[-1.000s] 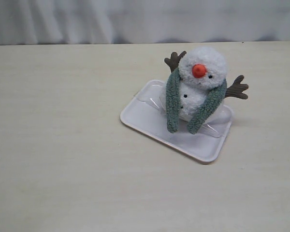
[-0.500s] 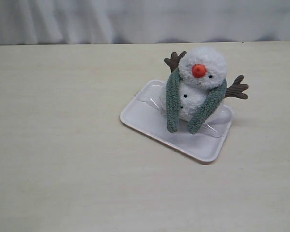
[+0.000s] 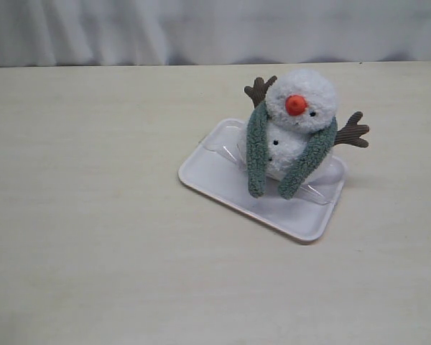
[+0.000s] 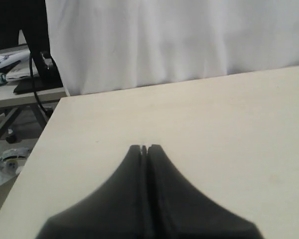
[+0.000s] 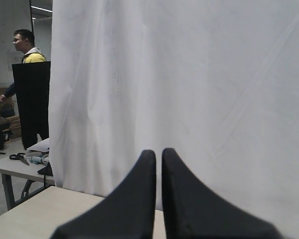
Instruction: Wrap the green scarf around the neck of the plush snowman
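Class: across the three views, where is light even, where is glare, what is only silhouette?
Exterior view: soft even light, faint shadow by the white tray, small glints on it; plush snowman and green scarf sharp. Left wrist view: left gripper a featureless dark shape. Right wrist view: right gripper silhouetted against the bright curtain.

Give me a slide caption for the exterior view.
Snowman on a white tray, green scarf draped round its neck, both ends hanging in front.
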